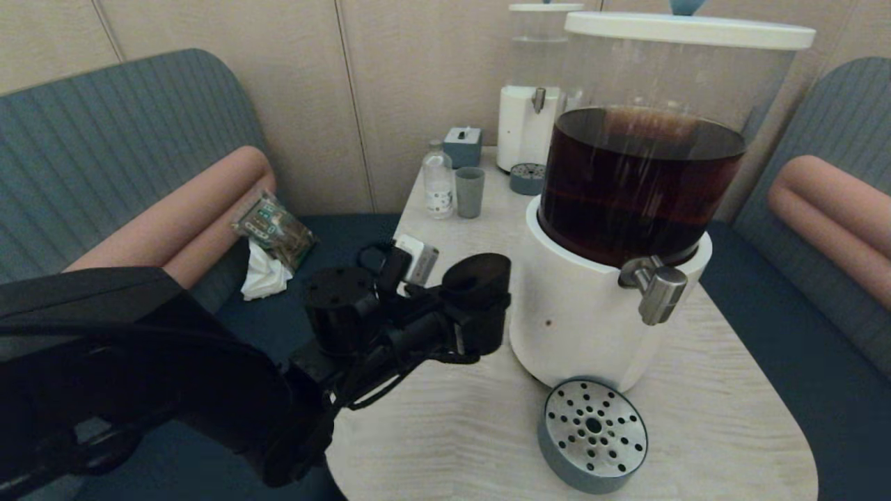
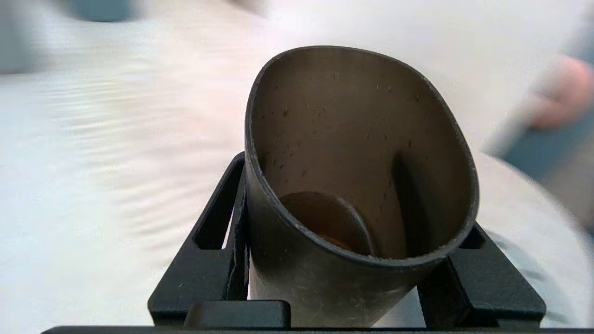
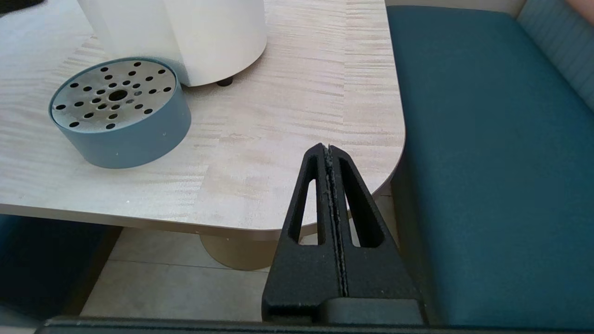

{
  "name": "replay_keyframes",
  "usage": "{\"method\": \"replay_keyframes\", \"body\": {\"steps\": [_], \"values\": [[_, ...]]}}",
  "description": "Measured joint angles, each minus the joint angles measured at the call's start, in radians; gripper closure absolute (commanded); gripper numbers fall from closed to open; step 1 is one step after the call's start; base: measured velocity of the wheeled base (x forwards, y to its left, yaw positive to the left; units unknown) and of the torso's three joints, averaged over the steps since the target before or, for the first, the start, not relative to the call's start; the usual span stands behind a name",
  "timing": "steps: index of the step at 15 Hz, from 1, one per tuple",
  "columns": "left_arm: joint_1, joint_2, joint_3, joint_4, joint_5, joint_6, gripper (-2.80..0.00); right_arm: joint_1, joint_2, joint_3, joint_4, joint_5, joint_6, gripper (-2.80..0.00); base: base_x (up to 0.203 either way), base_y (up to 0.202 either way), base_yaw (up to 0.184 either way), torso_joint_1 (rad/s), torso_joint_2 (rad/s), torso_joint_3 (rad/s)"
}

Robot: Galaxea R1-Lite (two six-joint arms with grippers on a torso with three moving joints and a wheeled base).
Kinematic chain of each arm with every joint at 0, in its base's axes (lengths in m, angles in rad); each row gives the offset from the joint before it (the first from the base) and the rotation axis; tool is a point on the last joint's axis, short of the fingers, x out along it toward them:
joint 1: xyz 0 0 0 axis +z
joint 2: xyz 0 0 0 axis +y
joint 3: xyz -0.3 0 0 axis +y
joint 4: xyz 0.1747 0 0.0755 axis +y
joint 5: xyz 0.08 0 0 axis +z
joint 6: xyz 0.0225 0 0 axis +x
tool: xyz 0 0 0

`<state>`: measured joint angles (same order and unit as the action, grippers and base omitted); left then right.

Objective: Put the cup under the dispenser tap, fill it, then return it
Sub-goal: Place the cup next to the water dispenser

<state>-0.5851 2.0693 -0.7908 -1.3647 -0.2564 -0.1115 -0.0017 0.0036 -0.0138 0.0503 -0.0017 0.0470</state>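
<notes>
The dark tapered cup (image 1: pixel 478 278) is held above the table, left of the big dispenser's white base (image 1: pixel 578 320), with my left gripper (image 1: pixel 480 327) shut on it. In the left wrist view the cup (image 2: pixel 357 153) tilts between the black fingers (image 2: pixel 209 260), its mouth open toward the camera and a little brown residue at its bottom. The brushed-steel dispenser tap (image 1: pixel 656 287) sticks out of the base to the right of the cup, above the round perforated drip tray (image 1: pixel 592 435). My right gripper (image 3: pixel 328 149) hangs shut and empty off the table's near right corner.
At the table's back stand a pale grey-blue tumbler (image 1: pixel 470 192), a small clear bottle (image 1: pixel 438 179), a blue-grey box (image 1: pixel 463 145) and a smaller clear-liquid dispenser (image 1: pixel 532 104) with its own drip tray (image 1: pixel 527 178). Blue bench seats (image 3: pixel 492 162) flank the table (image 1: pixel 710 417).
</notes>
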Motion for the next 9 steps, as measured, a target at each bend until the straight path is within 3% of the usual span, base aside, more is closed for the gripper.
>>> {"method": "replay_keyframes", "body": {"steps": [4,9], "values": [[0.154,0.047,-0.056,0.000,-0.002,0.000,0.00,0.000,0.000,0.000,0.000,0.000,0.000,0.00,0.000,0.000,0.000,0.000,0.00,0.000],[0.234,0.165,-0.203,0.001,-0.001,-0.001,0.00,0.000,0.000,0.000,0.000,0.000,0.000,0.00,0.000,0.000,0.000,0.000,0.00,0.000]]}}
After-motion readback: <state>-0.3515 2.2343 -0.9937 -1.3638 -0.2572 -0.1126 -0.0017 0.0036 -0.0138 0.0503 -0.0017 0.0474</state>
